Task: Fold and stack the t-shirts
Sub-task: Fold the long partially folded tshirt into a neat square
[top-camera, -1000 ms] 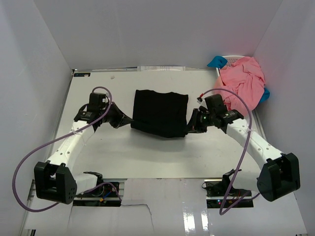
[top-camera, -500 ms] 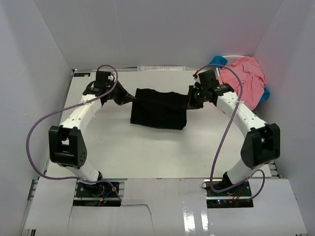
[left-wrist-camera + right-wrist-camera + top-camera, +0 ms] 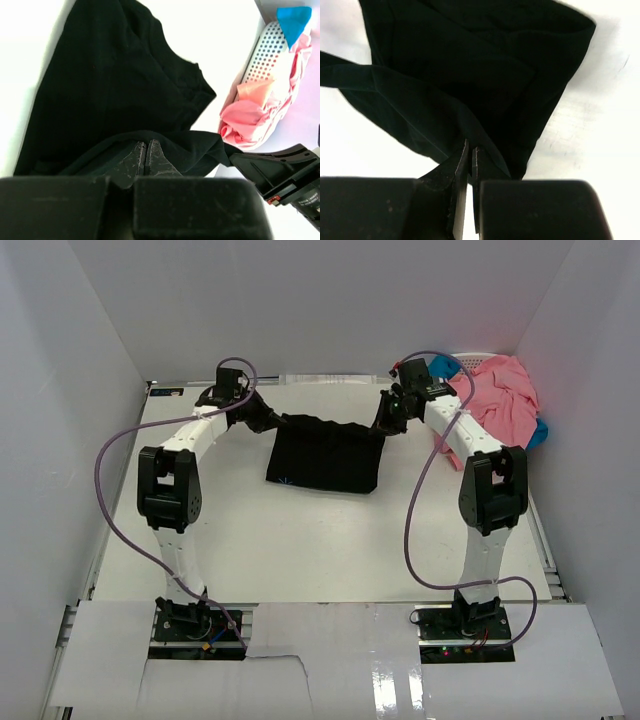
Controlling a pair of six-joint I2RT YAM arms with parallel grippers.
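Black t-shirt (image 3: pixel 325 455): lies on the far half of the white tabletop (image 3: pixel 300 540), between the two arms. Its far edge is raised and drawn out as a band from one claw to the other. The cloth falls away from that band toward the near side, where it lies as a roughly rectangular panel.
Left claw (image 3: pixel 272 421): clenched on the far left corner of the black t-shirt. In the left wrist view the fingertips (image 3: pixel 137 159) are pressed together, with a fold of black fabric pinched at their ends.
Right claw (image 3: pixel 384 426): clenched on the far right corner of the same garment. In the right wrist view the fingers (image 3: pixel 461 165) meet with only a thin slit between them, and the hem of the black cloth runs into the grip.
Arms: both reach well away from their bases toward the far wall, with the forearms angled inward toward the garment.
Pink t-shirts (image 3: pixel 500 405): a crumpled heap at the far right corner of the tabletop, spilling over the rim of the basket and lying apart from the black t-shirt.
Basket (image 3: pixel 470 362): white, with perforated walls, mostly covered by the pink heap.
Blue items (image 3: pixel 440 365): seen at the basket's far end and at its right side; what they are cannot be told.
Cables (image 3: pixel 105 470): a purple loop hangs along each arm.
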